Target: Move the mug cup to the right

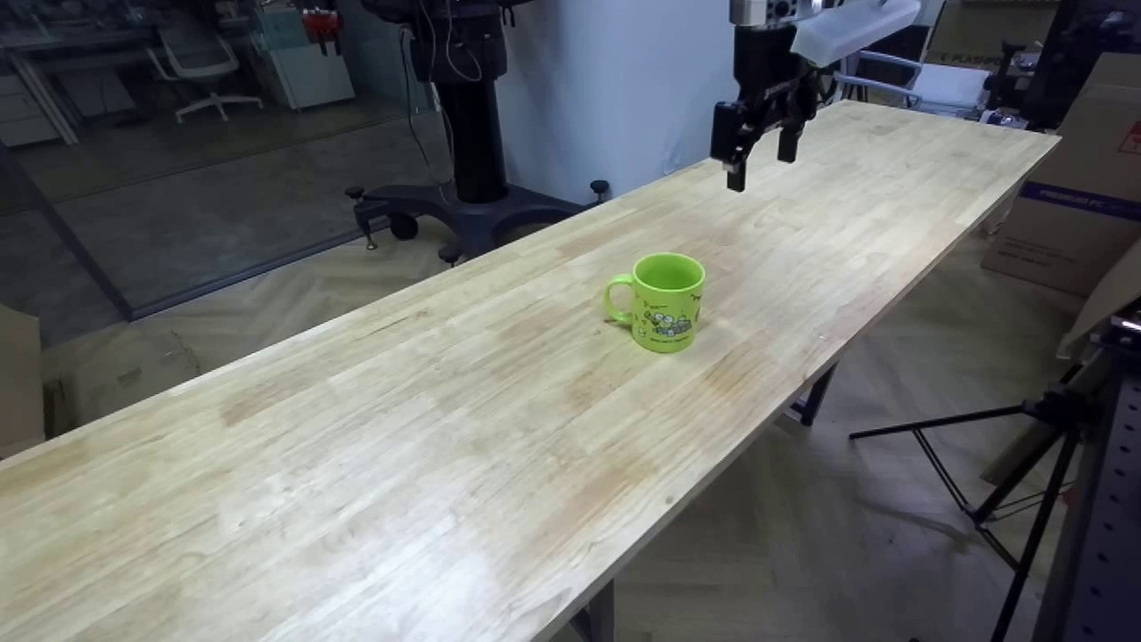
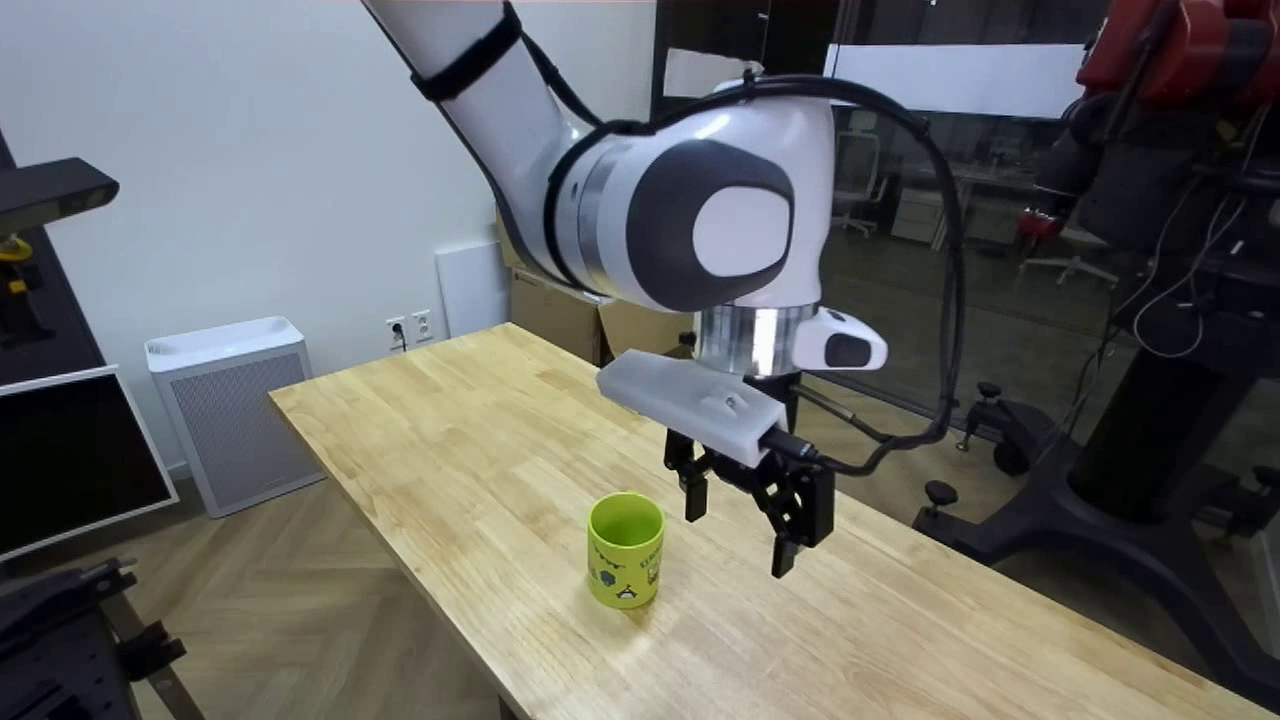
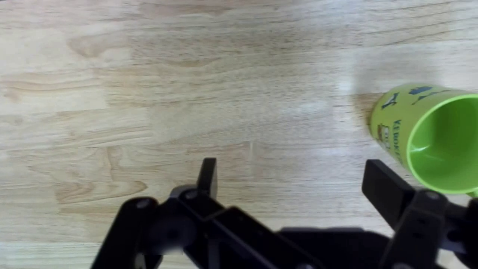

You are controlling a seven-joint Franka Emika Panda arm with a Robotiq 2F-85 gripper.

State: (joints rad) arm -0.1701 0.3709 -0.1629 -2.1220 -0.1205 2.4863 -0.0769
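The lime-green mug [image 1: 665, 308] stands upright on the wooden table, with dark printed figures on its side. In that exterior view its loop handle points to the left. The mug also shows in an exterior view [image 2: 626, 555], where its handle is hidden. In the wrist view the mug [image 3: 422, 130] is at the right edge, partly cut off. My gripper [image 1: 762, 162] is open and empty, above the table and apart from the mug. It also shows in an exterior view [image 2: 740, 532], to the right of the mug. In the wrist view the open fingers [image 3: 295, 179] have bare table between them.
The long wooden table [image 1: 357, 464] bears the mug. A black wheeled stand [image 1: 477, 205] is beside the table's far edge. A tripod [image 1: 1025, 473] stands on the floor near the table. A white air purifier [image 2: 240, 410] and cardboard boxes [image 2: 560, 320] stand beyond the table.
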